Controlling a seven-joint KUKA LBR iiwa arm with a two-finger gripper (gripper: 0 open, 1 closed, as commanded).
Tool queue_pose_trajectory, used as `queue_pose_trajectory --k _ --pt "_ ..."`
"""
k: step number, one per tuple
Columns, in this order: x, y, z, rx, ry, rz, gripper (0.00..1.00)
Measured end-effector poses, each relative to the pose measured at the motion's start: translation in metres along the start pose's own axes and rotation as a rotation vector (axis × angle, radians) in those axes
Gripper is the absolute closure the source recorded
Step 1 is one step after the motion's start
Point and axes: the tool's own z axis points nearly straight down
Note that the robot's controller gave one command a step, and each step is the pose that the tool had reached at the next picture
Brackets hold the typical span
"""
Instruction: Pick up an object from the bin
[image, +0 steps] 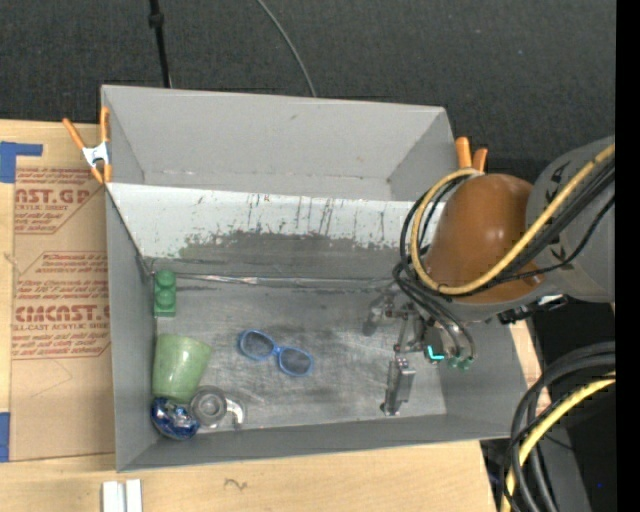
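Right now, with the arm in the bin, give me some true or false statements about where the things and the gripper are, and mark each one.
1. The blue glasses lie near the middle of the bin floor. True.
2. The gripper is over the green cup. False: the cup lies at the view's left, and the gripper is at the right over bare floor.
3. The blue ball sits in the lower left corner, just below the cup. True.
4. The small green block lies against the right wall. False: it is by the left wall, above the cup.
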Motion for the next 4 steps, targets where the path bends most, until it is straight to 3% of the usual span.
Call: queue_pose_trajectory --k 1,2,3,4 --pt "-0.006 0.063 -0.003 -0.003 -0.009 -0.07 0.0" --pt "-0.045 0.13 0.089 -0.002 -0.016 -0.06 0.0" --pt "-0.045 0.128 0.085 -0.002 -0.015 -0.058 1.0" --pt "-0.058 0.119 -0.06 -0.002 -0.019 -0.066 1.0"
